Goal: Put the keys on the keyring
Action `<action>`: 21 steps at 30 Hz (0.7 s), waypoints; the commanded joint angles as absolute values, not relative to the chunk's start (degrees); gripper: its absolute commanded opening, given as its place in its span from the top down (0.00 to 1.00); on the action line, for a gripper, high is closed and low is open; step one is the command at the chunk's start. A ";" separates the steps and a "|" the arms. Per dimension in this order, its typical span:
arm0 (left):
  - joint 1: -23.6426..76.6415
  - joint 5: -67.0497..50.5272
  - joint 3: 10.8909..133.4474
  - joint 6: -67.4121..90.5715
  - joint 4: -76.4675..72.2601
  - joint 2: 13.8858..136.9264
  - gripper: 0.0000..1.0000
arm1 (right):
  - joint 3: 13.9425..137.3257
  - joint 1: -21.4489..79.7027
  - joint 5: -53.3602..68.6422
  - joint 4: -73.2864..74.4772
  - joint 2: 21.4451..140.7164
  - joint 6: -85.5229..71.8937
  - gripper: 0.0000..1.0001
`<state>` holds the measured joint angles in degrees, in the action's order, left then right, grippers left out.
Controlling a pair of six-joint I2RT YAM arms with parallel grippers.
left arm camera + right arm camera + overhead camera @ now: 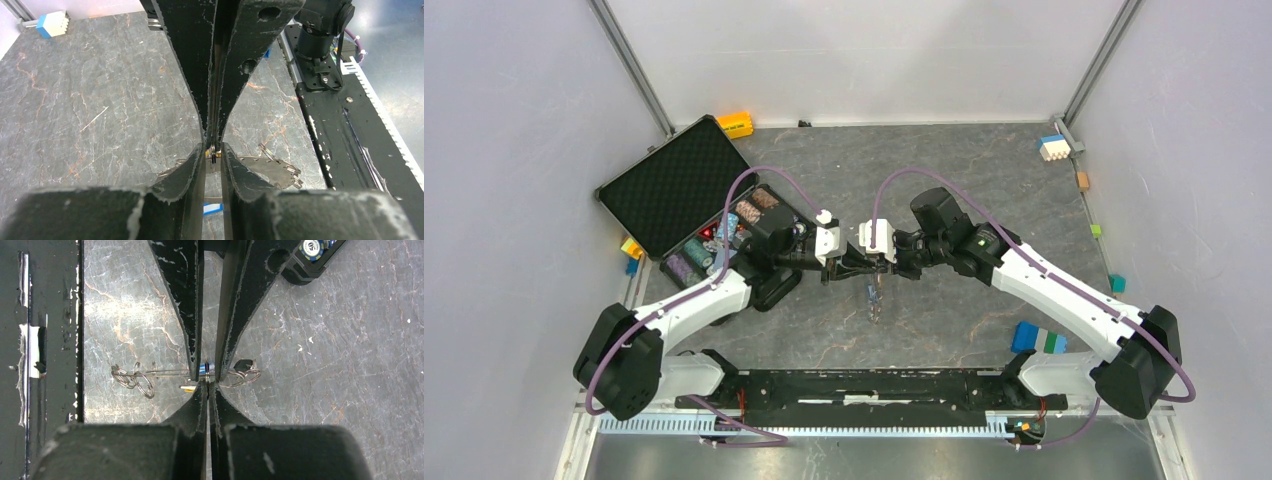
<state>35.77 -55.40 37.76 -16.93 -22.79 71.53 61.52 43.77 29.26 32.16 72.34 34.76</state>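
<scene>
Open case (679, 185) holds chips (692, 262), seemingly rowed — keyring (876, 302) outside.

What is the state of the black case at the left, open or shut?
Open: the lid is swung back, and poker chips show inside.

Plain white walls (864, 50) enclose a grey marbled counter (964, 180). Metal posts (634, 70) stand in the back corners. The light is even.
</scene>
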 commanded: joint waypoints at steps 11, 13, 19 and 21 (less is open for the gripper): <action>36.22 -56.61 37.49 -15.66 -24.23 72.12 0.82 | 63.82 44.04 29.49 29.60 72.35 34.04 1.00; 36.30 -56.65 37.56 -15.69 -24.26 72.17 0.84 | 63.82 44.07 29.47 29.56 72.20 34.02 1.00; 36.30 -56.97 37.60 -15.65 -23.95 72.37 0.98 | 63.83 44.05 29.45 29.40 72.17 33.71 1.00; 36.30 -56.95 37.37 -15.43 -23.89 72.16 0.98 | 63.57 44.03 29.48 29.09 72.01 33.50 1.00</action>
<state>35.88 -55.64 37.74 -16.88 -22.76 71.66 61.52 43.77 29.26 32.16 72.36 34.41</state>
